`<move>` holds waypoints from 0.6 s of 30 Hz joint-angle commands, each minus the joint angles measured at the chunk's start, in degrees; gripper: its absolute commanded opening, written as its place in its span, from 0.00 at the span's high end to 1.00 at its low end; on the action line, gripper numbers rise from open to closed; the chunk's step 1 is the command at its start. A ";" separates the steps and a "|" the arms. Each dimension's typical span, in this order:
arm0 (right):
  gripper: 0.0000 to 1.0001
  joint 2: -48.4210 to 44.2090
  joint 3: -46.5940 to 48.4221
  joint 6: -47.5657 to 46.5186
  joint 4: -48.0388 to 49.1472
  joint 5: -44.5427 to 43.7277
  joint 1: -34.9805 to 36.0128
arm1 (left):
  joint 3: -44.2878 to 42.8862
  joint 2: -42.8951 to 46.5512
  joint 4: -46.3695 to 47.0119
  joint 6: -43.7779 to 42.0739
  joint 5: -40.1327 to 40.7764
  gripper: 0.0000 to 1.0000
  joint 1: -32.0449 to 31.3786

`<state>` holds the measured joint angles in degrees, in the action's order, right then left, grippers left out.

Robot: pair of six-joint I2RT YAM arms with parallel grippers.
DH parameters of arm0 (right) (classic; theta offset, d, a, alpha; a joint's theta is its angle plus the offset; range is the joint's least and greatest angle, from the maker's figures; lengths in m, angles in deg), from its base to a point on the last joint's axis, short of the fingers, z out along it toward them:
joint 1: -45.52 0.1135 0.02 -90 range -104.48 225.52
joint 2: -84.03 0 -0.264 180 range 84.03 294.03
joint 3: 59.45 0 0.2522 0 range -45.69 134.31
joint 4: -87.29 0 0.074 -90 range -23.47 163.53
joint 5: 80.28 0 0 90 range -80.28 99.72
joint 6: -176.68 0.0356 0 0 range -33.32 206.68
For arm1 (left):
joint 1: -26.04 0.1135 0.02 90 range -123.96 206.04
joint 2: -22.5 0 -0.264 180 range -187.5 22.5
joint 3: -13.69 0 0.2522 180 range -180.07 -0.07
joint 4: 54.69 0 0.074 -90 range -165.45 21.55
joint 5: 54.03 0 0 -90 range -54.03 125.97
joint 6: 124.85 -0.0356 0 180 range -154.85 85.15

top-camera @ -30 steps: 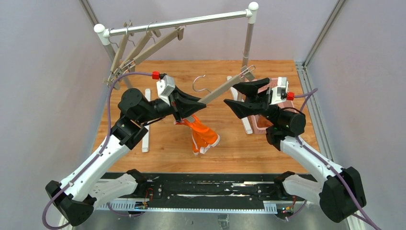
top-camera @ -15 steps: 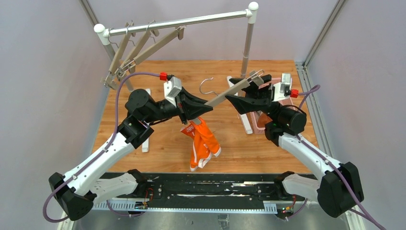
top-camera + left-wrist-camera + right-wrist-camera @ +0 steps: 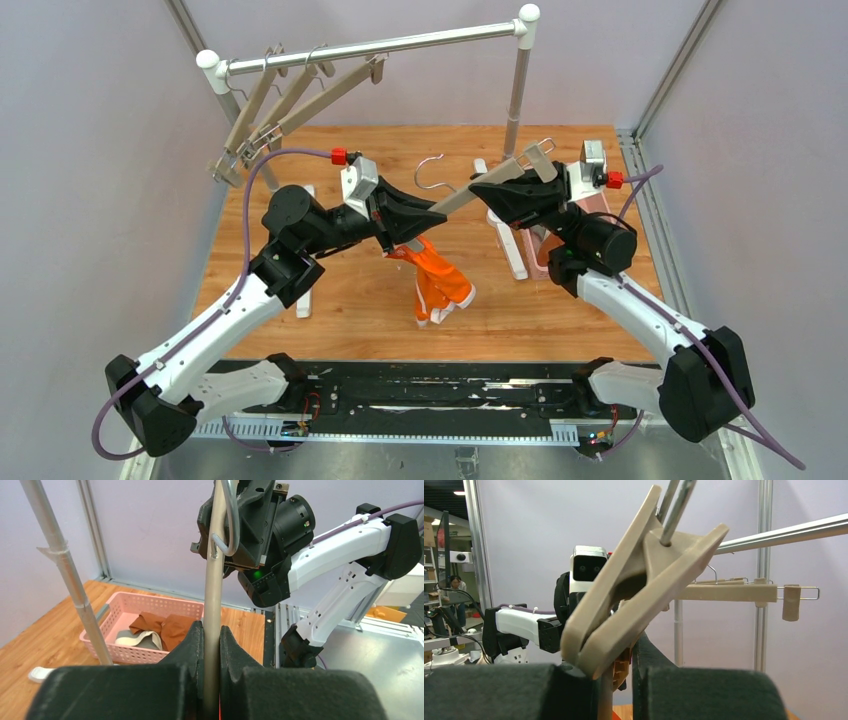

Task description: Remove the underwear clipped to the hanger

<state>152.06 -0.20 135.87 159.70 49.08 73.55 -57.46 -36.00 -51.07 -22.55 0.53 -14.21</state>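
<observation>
A beige clip hanger (image 3: 458, 200) is held in the air between both arms. My left gripper (image 3: 432, 211) is shut on the bar near its lower end, seen up close in the left wrist view (image 3: 212, 635). From the clip there hangs the bright orange underwear (image 3: 440, 285), above the table. My right gripper (image 3: 478, 191) is shut on the bar's upper end, just below the empty end clip (image 3: 639, 590); its jaws (image 3: 618, 675) stand narrow around the bar. Rust-brown underwear (image 3: 167, 627) and grey underwear (image 3: 137, 640) lie in the pink basket (image 3: 125, 605).
The clothes rack's rail (image 3: 370, 47) crosses the back, with three empty clip hangers (image 3: 290, 100) hanging at its left. Its right post (image 3: 517, 85) stands just behind the right gripper. The pink basket (image 3: 535, 262) is partly hidden behind the right arm.
The right gripper has moved in onto the hanger's upper end and closed on the bar. The hanger has lifted slightly, and the orange underwear has swung right.
</observation>
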 commanded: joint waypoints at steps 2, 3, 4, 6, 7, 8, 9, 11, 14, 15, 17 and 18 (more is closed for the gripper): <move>0.99 0.70 1.03 -4.76 0.81 -0.05 0.36 | 1.12 0.85 2.78 0.94 2.11 0.90 -0.97; 1.00 0.43 1.00 -4.80 0.81 -0.19 0.36 | 1.66 1.27 2.77 0.79 2.47 0.87 -0.97; 1.00 0.11 1.00 -4.80 0.78 -0.24 0.36 | 2.21 1.69 2.74 0.60 2.74 0.83 -0.97; 0.99 -0.51 1.08 -4.85 0.79 -0.05 0.36 | 3.13 2.62 2.43 0.01 3.55 0.73 -0.97; 0.99 -0.83 1.11 -4.89 0.80 0.06 0.38 | 3.49 3.18 1.81 -0.52 4.25 0.68 -0.97; 0.99 -1.07 1.13 -4.89 0.78 0.10 0.40 | 3.73 3.82 0.94 -1.25 5.13 0.64 -0.97; 0.99 -1.34 1.09 -4.85 0.76 0.17 0.43 | 3.91 4.56 0.00 -1.96 6.21 0.61 -0.97; 0.99 -1.94 1.01 -4.68 0.76 0.24 0.39 | 4.11 6.44 -2.81 -4.08 8.89 0.52 -0.97; 0.99 -2.51 0.78 -4.11 0.76 -0.19 0.48 | 4.10 8.93 -7.43 -7.55 13.52 0.41 -0.97; 0.99 -2.55 0.75 -3.92 0.75 -0.16 0.45 | 4.23 9.64 -8.46 -8.35 14.78 0.39 -0.97; 0.99 -2.61 0.97 -3.39 0.85 0.02 0.52 | 4.44 10.82 -9.66 -9.41 16.07 0.36 -0.97; 0.99 -2.64 1.06 -3.10 0.89 0.13 0.59 | 4.47 11.11 -10.10 -9.74 16.30 0.36 -0.97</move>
<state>150.86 -0.15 133.10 157.74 50.32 73.83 -53.15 -27.02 -57.75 -28.37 12.02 -14.67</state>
